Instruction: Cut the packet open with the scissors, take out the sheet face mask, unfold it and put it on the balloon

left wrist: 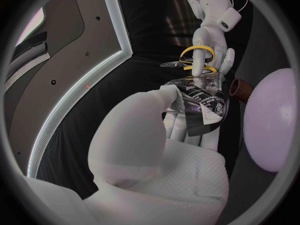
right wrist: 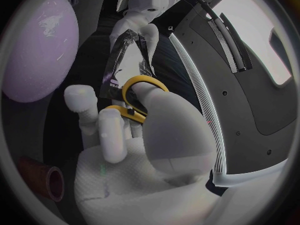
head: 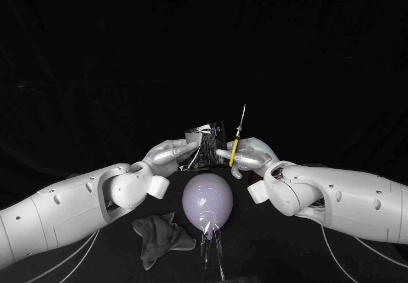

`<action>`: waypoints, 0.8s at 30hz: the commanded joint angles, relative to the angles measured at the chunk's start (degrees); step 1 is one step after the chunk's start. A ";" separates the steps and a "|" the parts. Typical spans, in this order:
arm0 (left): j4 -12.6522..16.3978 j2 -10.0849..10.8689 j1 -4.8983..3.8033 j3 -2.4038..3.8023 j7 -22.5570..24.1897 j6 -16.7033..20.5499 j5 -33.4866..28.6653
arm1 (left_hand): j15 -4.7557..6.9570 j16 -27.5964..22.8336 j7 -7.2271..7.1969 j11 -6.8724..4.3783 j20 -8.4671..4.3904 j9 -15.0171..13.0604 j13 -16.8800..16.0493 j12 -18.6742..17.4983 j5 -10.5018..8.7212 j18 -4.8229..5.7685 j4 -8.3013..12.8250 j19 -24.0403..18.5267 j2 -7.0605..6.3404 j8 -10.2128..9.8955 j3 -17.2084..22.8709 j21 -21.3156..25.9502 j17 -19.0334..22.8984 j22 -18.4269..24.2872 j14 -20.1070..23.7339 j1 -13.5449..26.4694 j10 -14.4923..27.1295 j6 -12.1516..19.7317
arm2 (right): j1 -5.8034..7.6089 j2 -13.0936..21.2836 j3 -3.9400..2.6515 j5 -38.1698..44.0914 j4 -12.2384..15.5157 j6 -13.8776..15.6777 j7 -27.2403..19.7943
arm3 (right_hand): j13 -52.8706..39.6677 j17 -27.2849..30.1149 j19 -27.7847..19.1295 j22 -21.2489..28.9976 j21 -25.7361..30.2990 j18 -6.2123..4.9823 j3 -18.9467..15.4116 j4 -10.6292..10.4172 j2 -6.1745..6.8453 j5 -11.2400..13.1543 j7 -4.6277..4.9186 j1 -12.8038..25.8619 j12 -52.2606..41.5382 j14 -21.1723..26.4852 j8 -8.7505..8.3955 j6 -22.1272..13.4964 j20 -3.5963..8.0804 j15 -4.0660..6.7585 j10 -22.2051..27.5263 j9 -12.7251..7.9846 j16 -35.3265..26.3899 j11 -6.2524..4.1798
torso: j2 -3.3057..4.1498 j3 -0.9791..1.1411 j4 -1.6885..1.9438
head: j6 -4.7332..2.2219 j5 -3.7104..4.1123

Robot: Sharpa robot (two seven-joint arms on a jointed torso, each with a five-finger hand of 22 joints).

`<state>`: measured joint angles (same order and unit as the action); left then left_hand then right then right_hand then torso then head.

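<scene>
Scissors (head: 236, 140), yellow-looped, fill right robot hand (head: 248, 155); left robot hand (head: 168, 154) pinches glossy packet (head: 205, 137).

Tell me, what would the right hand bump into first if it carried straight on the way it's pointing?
Probably the packet the left hand holds up; it lies just beyond the right hand and its scissors, though depth is unclear.
</scene>
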<state>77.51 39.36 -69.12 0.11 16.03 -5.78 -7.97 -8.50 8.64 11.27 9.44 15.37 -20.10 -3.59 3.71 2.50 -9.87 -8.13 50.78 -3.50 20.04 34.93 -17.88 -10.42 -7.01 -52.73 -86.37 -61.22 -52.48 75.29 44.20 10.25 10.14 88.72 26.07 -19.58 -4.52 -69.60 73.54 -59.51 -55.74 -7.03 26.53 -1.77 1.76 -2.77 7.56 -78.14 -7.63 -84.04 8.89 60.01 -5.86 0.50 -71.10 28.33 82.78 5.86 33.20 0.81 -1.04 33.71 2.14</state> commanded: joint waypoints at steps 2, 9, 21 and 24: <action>0.05 -0.23 -0.20 0.08 -0.19 -0.01 0.73 | -0.04 0.26 0.31 0.08 -0.04 0.10 0.06 -0.20 0.29 -0.53 0.41 0.27 0.10 0.15 0.06 -0.20 -0.06 -0.07 -0.49 0.52 -0.31 0.18 | 0.01 -0.03 -0.06 0.51 0.30 -1.46 -0.09 | 0.10 0.31 0.10 -0.50 -0.53 -0.40 3.09 1.35 -1.10 0.02 -0.48 -1.02 0.01 -1.95 0.99 0.79 1.13 0.88 -5.43 0.91 -0.32 -3.01 | -0.04 -0.03 0.06 | 0.11 0.15; 0.10 -0.33 -0.24 0.06 -0.96 0.00 0.74 | -0.51 -0.05 1.55 0.98 0.36 0.55 0.11 -0.32 0.31 -0.40 -0.11 -0.43 -0.88 -1.09 -1.01 0.16 -0.05 0.19 -0.32 2.60 1.58 2.28 | 0.00 0.22 -0.06 1.17 0.82 1.71 0.35 | -0.02 0.63 0.93 -2.23 -2.19 -0.03 5.79 2.31 -0.26 -0.02 -1.02 0.22 0.45 -2.06 2.22 1.22 1.69 1.43 -8.28 2.43 -0.45 -3.64 | -0.03 -0.06 0.05 | 0.26 0.19; 0.25 -0.15 -0.25 0.04 -1.24 -0.30 0.66 | -2.49 -3.38 3.62 3.00 1.38 3.29 0.02 -0.21 0.28 3.53 -8.18 -8.13 -5.64 -6.98 -13.45 6.70 0.80 3.47 4.71 18.61 7.71 10.93 | -0.02 0.90 -0.07 0.97 1.66 6.90 0.56 | -0.24 1.33 1.55 -3.55 -3.44 0.22 7.51 3.04 0.41 -0.02 -1.32 1.35 0.91 -2.04 3.13 1.27 1.98 1.72 -9.83 3.80 -0.69 -3.98 | -0.02 -0.05 0.02 | 0.27 0.17; 0.16 -0.03 -0.25 0.03 -1.15 -0.51 0.66 | -2.97 -4.13 4.24 3.50 1.39 4.65 0.04 -0.07 0.32 4.74 -8.42 -10.64 -5.02 -8.56 -15.51 7.94 1.07 3.52 5.99 21.73 9.21 14.73 | -0.03 1.25 -0.08 0.85 1.82 7.75 0.55 | -0.32 1.49 1.52 -3.54 -3.38 0.20 7.77 3.16 0.52 -0.02 -1.39 1.55 0.96 -2.03 3.30 1.29 2.04 1.78 -10.10 4.06 -0.75 -4.04 | -0.01 -0.04 0.04 | 0.32 0.12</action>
<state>77.58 39.36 -69.24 0.07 14.62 -5.60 -7.39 -11.37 4.75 10.80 12.82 16.80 -15.79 -3.52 3.48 2.56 -5.69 -16.54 40.88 -8.62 11.92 19.99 -10.29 -9.43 -3.54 -47.16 -65.43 -52.47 -38.66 75.25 45.36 10.23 10.66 90.35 31.47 -18.76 -4.82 -68.12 74.80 -63.01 -58.89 -6.51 33.49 0.96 2.19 -2.65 6.62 -77.10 -6.91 -83.86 12.00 61.12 -4.09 1.87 -71.61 31.28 82.22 6.37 33.17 0.76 -1.01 34.01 2.32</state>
